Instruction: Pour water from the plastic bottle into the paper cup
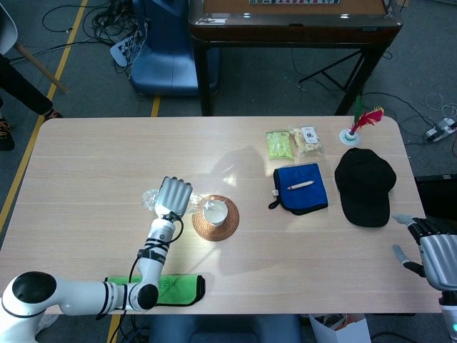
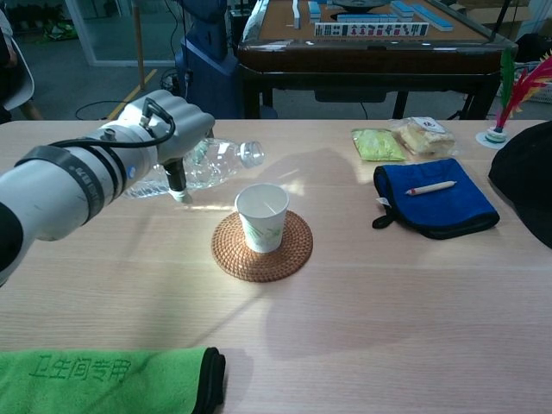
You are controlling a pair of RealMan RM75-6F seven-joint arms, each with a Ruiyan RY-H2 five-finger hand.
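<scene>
wooden table (image 1: pixel 93 164), coaster (image 1: pixel 216 218), cap (image 1: pixel 365 186)

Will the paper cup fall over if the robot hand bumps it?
Probably, yes. The paper cup looks thin and light, and it seems empty, so little weighs it down. It stands upright on a woven coaster, narrower at the bottom than the top, so a nudge from the left robot hand could tip it.

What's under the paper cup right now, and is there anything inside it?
The paper cup stands upright on a round woven coaster. Its visible inner wall looks empty; its bottom is hard to make out.
</scene>
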